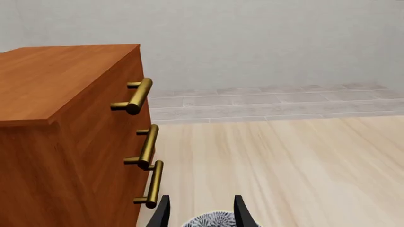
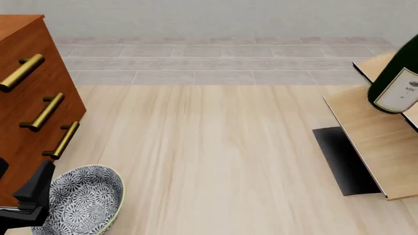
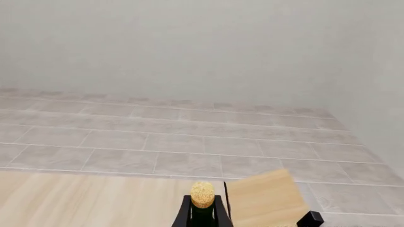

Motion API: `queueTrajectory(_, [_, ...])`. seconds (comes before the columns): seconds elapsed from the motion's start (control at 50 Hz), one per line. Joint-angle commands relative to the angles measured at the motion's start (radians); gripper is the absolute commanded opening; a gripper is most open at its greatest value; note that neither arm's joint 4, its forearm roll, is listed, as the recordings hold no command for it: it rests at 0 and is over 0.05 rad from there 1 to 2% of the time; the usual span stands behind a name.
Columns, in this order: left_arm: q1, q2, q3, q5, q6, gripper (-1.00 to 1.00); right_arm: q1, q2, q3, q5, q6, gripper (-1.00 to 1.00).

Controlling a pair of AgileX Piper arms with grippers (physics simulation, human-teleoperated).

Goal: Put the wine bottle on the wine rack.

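Reddish-brown cabinet (image 2: 29,88) sits at nine o'clock, left gripper (image 1: 200,215) spread above the patterned bowl (image 2: 85,203). At three o'clock, right gripper (image 3: 202,215) pinches the wine bottle (image 2: 397,81) over the wine rack (image 2: 375,132); I'd lower it gently, aligned with the slanted panel.

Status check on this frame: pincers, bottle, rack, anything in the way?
Right pincer shut on wine bottle, bottle over wine rack. Left pincer open above patterned bowl. Nothing blocking the rack.
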Motion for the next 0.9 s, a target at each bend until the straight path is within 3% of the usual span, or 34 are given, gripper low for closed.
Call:
queueTrajectory(0.02, [-0.001, 0.009, 0.0, -0.011, -0.001, 1.0, -0.034, -0.008, -0.035, 0.018, 0.009, -1.0])
queueTrajectory(0.9, [-0.003, 0.026, 0.0, -0.023, -0.01, 1.0, -0.173, 0.041, -0.001, -0.027, 0.084, -1.0])
